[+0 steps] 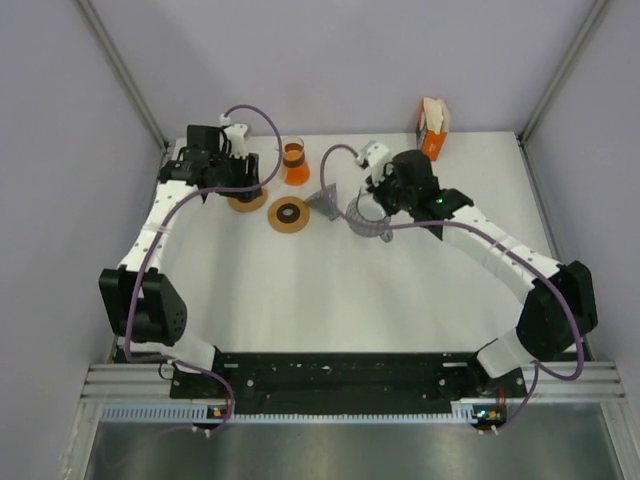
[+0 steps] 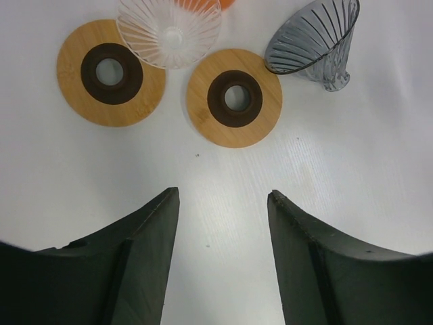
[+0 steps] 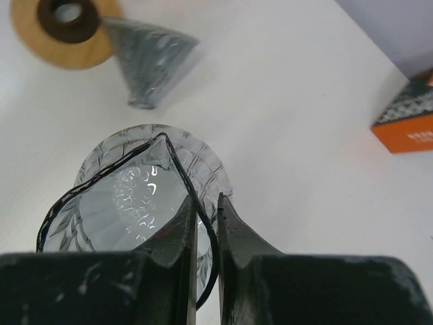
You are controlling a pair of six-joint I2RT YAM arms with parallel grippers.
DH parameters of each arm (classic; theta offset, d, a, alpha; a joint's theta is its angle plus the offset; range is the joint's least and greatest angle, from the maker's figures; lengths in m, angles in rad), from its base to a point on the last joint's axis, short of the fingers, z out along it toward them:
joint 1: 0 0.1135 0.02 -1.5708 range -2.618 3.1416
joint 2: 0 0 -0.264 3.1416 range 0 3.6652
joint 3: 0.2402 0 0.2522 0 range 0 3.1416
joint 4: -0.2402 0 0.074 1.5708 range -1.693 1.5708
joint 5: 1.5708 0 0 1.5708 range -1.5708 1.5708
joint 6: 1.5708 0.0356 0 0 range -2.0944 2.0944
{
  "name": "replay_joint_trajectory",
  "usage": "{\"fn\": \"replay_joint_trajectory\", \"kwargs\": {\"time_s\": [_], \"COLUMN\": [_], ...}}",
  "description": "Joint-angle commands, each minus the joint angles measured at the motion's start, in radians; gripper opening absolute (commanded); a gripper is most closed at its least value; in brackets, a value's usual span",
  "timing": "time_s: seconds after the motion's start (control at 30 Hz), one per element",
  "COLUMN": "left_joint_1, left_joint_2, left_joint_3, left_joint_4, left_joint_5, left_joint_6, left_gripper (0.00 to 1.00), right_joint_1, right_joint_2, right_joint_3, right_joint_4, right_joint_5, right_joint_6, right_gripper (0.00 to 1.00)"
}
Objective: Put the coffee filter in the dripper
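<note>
My right gripper (image 3: 207, 200) is shut on the black-edged rim of a clear ribbed glass dripper (image 3: 128, 203), which is held up above the table; in the top view this gripper (image 1: 378, 205) is at the dripper (image 1: 362, 220). A grey ribbed dripper (image 2: 314, 40) lies on its side next to it (image 1: 325, 200). An orange filter box (image 1: 433, 128) with white filters showing at its top stands at the back. My left gripper (image 2: 223, 193) is open and empty, near two bamboo rings.
Two bamboo discs with dark centre rings (image 2: 108, 71) (image 2: 233, 98) lie on the table. A second clear dripper (image 2: 169, 30) sits by the left disc. An orange cup (image 1: 295, 165) stands behind them. Walls close off the left, right and back.
</note>
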Motion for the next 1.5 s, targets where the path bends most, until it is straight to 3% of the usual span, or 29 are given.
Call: {"fn": "replay_joint_trajectory", "kwargs": {"time_s": [0.0,0.23,0.4,0.53,0.7,0.77,1.07,1.3,1.47], "left_joint_1": [-0.023,-0.078,-0.147,-0.19,-0.199,-0.201,-0.235,-0.238,-0.239], "left_joint_2": [0.044,0.136,0.24,0.356,0.491,0.525,0.601,0.611,0.665], "left_joint_3": [0.006,0.011,0.059,0.133,0.274,0.309,0.311,0.31,0.334], "left_joint_4": [0.014,0.04,0.054,0.054,0.008,-0.003,-0.006,-0.006,-0.003], "left_joint_5": [0.068,-0.087,-0.207,-0.31,-0.412,-0.405,-0.4,-0.357,-0.408], "left_joint_6": [-0.044,-0.041,0.005,0.045,0.036,0.03,0.054,0.054,0.048], "left_gripper": [0.59,0.59,0.58,0.5,0.39,0.34,0.33,0.33,0.33], "right_joint_1": [0.156,0.351,0.369,0.377,0.391,0.391,0.392,0.391,0.389], "right_joint_2": [-0.025,0.098,0.187,0.189,0.163,0.127,-0.107,-0.25,-0.313], "right_joint_3": [-0.12,-0.133,-0.082,-0.085,-0.075,-0.072,-0.144,-0.216,-0.239], "right_joint_4": [0.065,0.079,-0.002,0.012,-0.004,-0.004,0.07,0.099,0.102], "right_joint_5": [-0.129,-0.09,-0.116,-0.125,-0.121,-0.135,-0.21,-0.173,-0.15], "right_joint_6": [-0.185,-0.297,-0.309,-0.314,-0.291,-0.271,-0.208,-0.188,-0.176], "right_gripper": [0.0,0.0,0.0,0.0,0.39,0.46,0.56,0.61,0.62]}}
